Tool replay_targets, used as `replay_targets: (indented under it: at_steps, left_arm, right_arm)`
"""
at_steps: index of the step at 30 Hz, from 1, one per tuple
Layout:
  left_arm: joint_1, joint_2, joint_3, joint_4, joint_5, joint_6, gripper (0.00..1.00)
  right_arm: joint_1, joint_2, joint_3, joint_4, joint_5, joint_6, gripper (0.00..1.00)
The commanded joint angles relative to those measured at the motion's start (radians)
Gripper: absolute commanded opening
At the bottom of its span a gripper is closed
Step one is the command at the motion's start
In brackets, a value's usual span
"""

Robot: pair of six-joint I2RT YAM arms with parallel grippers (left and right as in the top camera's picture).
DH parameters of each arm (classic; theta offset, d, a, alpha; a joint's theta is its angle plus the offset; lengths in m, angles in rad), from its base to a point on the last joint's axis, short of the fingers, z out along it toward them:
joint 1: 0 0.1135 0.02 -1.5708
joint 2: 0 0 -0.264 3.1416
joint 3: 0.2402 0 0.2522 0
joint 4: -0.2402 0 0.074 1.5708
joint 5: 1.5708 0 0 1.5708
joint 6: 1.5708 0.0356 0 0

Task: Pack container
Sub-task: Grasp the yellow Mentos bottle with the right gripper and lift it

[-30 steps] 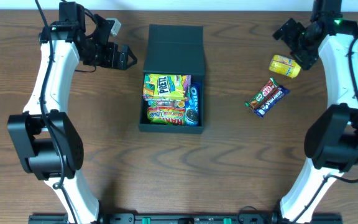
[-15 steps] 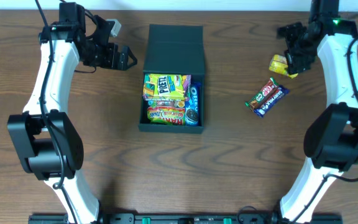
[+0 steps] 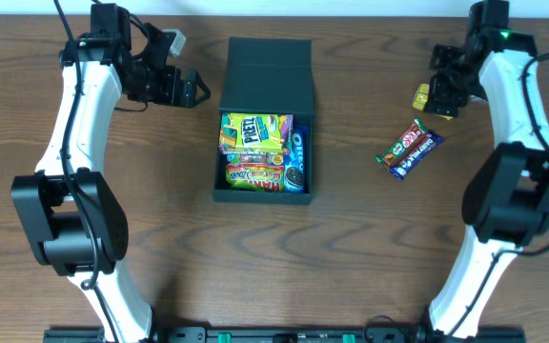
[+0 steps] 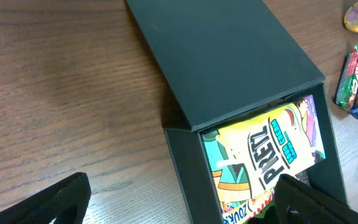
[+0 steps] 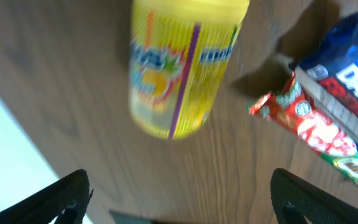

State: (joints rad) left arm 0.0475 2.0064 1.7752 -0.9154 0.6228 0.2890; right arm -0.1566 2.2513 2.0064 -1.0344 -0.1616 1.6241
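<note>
Container (image 3: pixel 270 69) edge lies near left gripper (image 3: pixel 198 91); right gripper (image 3: pixel 441 98) gapes over yellow cylinder (image 5: pixel 179 68).
</note>
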Motion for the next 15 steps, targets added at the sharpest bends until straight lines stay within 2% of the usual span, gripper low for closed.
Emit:
replay_targets:
  at_steps: [1, 6, 15]
  left_arm:
    - [-0.002, -0.021, 0.023, 0.0, -0.006, 0.012, 0.96]
    - [-0.002, -0.021, 0.023, -0.001, -0.006, 0.011, 0.95]
    - [-0.002, -0.021, 0.023, -0.001, -0.006, 0.011, 0.96]
  right_arm:
    - [-0.02, 0.046, 0.097, -0.031, 0.005, 0.029, 0.92]
    - [-0.034, 0.132, 0.214, -0.123, 0.0, 0.027, 0.92]
    - [-0.05, 0.187, 0.22, -0.137, 0.008, 0.02, 0.88]
